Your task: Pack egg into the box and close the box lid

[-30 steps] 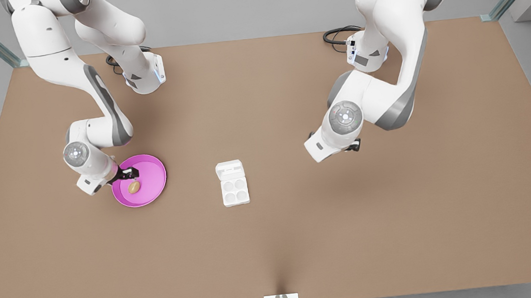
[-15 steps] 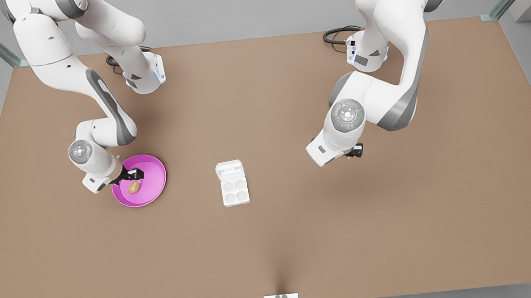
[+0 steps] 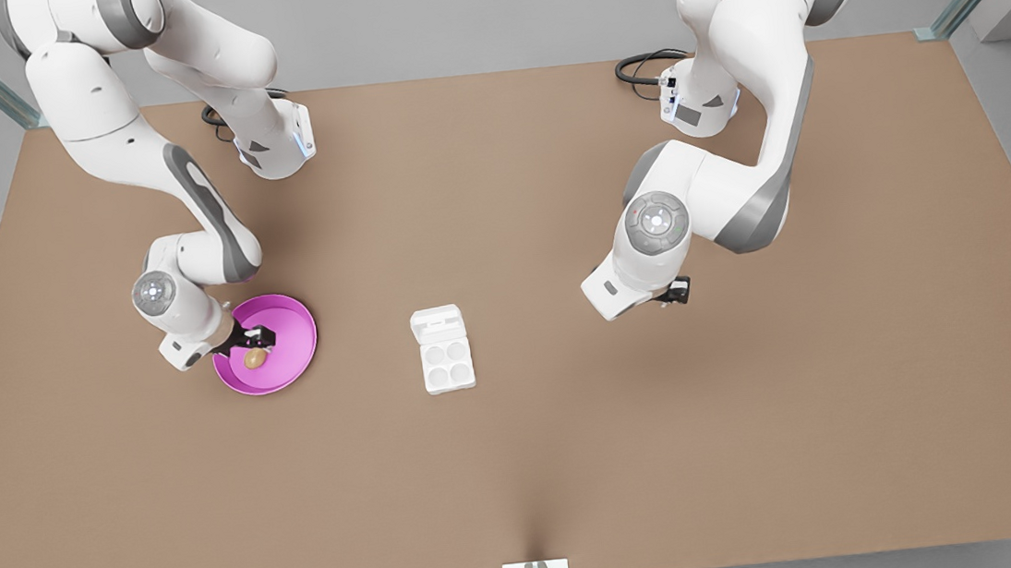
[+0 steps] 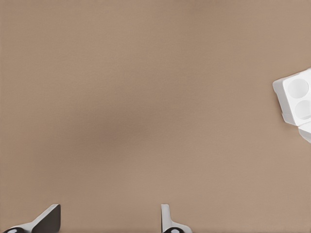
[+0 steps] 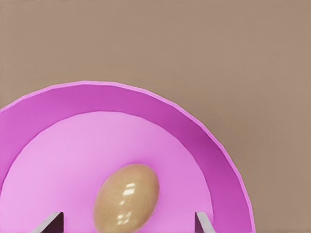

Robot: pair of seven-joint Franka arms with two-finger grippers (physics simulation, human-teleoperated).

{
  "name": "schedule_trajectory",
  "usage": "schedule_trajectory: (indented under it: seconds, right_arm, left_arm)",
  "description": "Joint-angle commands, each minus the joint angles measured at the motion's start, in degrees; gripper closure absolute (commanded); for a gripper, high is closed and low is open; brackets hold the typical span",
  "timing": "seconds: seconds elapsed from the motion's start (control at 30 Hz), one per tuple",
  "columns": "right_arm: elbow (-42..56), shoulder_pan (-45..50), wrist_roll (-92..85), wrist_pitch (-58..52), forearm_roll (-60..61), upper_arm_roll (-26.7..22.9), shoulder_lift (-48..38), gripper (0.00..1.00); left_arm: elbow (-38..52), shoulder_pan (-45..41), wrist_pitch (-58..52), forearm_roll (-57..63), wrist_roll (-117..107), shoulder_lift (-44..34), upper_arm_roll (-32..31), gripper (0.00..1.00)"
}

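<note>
Front view: two white robot arms reach over one brown counter [image 3: 578,462]. I can read no writing or brand on anything.

One small tan-brown oval egg [image 3: 255,356] lies in one round pink plate [image 3: 293,337] at the front view's left. The right end effector [image 3: 255,342] hangs just over that egg, its two dark fingers spread wide, gripping nothing. In the right wrist view the egg [image 5: 127,198] sits between the two fingertips [image 5: 48,224], on the plate [image 5: 63,155].

One small white egg carton box [image 3: 446,364] with four round cups, all bare, stands near the counter's middle, well apart from the plate. Its flat white box lid [image 3: 437,323] lies folded open at the far short end.

The left end effector [image 3: 669,291] hovers over bare counter at the front view's right of the box, waiting, fingers apart and holding nothing. The left wrist view catches a corner of the box [image 4: 296,97].
</note>
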Motion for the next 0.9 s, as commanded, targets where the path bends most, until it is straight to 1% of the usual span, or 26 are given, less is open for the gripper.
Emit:
schedule_trajectory:
  seconds: [0.0,0.23,0.57,0.6,0.63,0.7,0.87]
  right_arm:
    - [-0.04,-0.06,3.01,1.44,1.66,0.03,0.15,0.00]
    - [-0.04,0.47,3.54,2.85,4.47,0.03,1.65,0.00]
    - [-0.22,0.91,3.36,4.08,4.03,-0.05,2.09,0.00]
    - [-0.22,0.82,3.36,3.99,4.03,-0.05,2.00,0.17]
    - [-0.39,0.91,3.27,3.90,4.03,-0.05,1.47,0.31]
    - [-1.01,0.91,3.27,4.08,3.86,-0.05,1.39,0.34]
    - [-1.36,1.08,3.36,5.04,3.77,-0.14,1.65,0.34]
  left_arm:
    - [0.22,-0.09,0.09,0.06,-0.31,-0.07,-0.02,0.00]
    - [0.39,-0.44,1.23,0.24,-0.31,0.72,-0.19,0.00]
    - [0.30,-0.53,1.41,1.12,-0.22,0.98,-0.11,0.00]
    - [0.22,-0.53,1.49,1.12,-0.22,0.98,-0.11,0.00]
    - [0.22,-0.53,1.41,1.12,-0.22,0.98,-0.11,0.00]
    - [0.13,-0.53,1.50,1.12,-0.22,0.98,-0.11,0.00]
    - [0.30,-0.53,1.41,1.12,-0.31,1.25,-0.11,0.00]
